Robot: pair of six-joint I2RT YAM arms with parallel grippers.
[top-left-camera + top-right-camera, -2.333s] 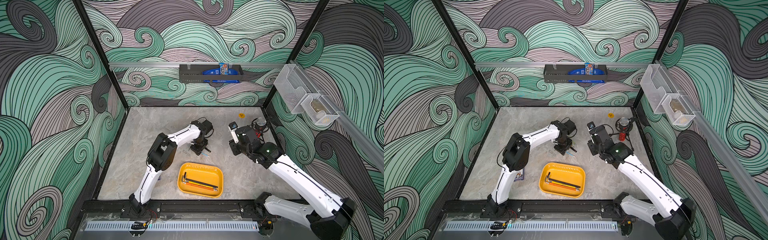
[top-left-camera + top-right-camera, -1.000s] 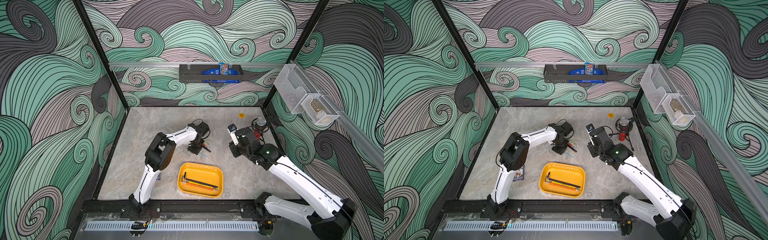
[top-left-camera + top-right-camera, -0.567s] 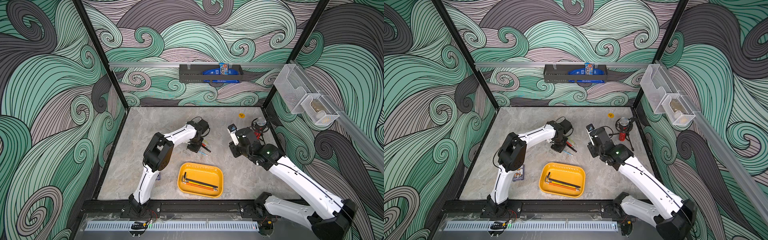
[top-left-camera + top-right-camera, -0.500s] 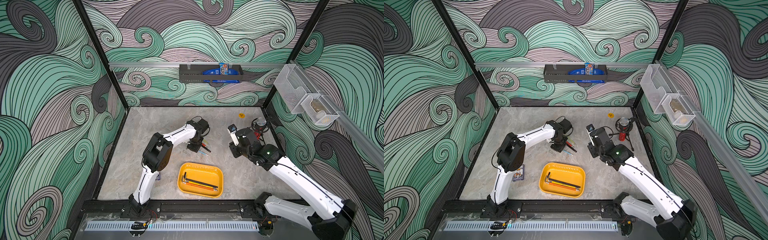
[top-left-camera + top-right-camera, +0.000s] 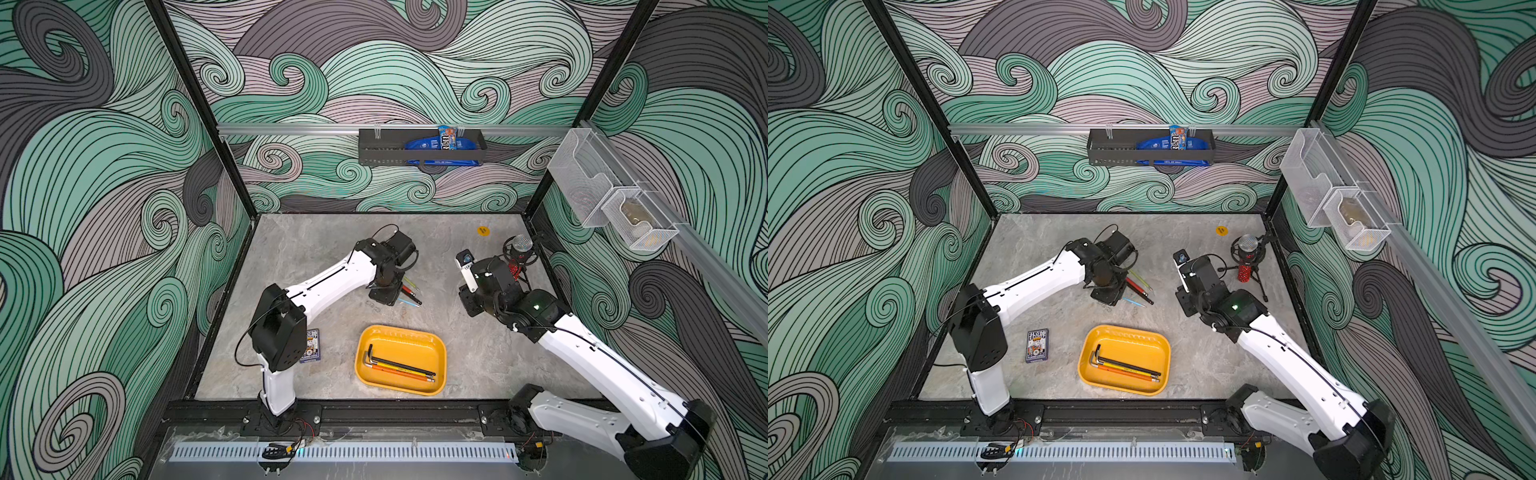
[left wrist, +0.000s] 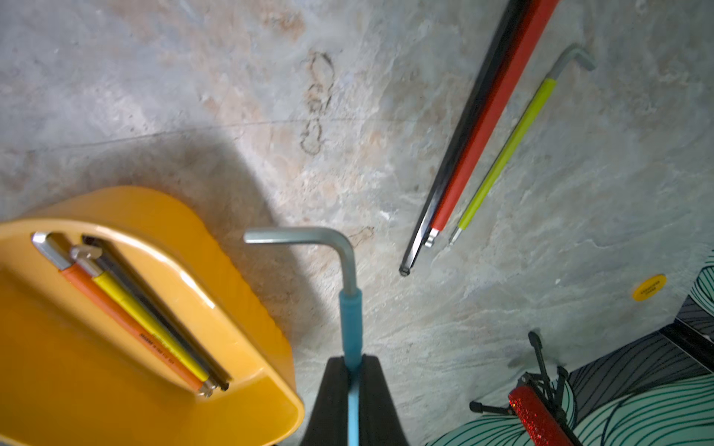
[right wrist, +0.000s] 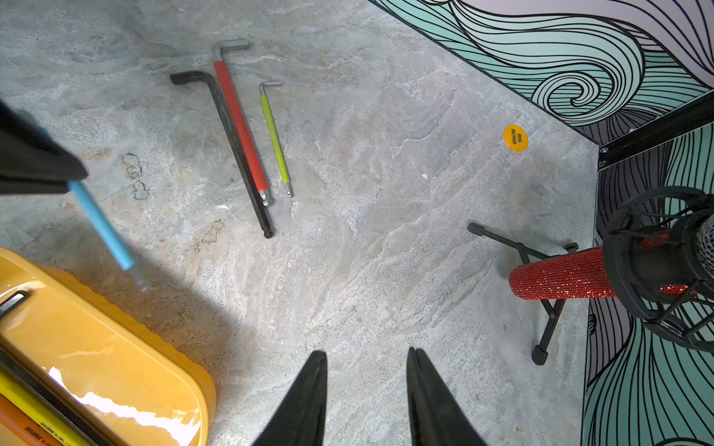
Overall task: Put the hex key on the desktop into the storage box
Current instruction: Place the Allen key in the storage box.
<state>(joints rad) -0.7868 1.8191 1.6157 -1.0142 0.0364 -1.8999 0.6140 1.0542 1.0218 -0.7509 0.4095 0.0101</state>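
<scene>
As left jaws clamp blue hex key (image 6: 351, 328), tilted

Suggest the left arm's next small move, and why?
Probably swing the left gripper toward the shallow yellow-orange plastic tray: it is shut on the blue-sleeved steel hex key, which appears lifted off the grey marbled desktop but hangs beside the tray, not over it.
</scene>
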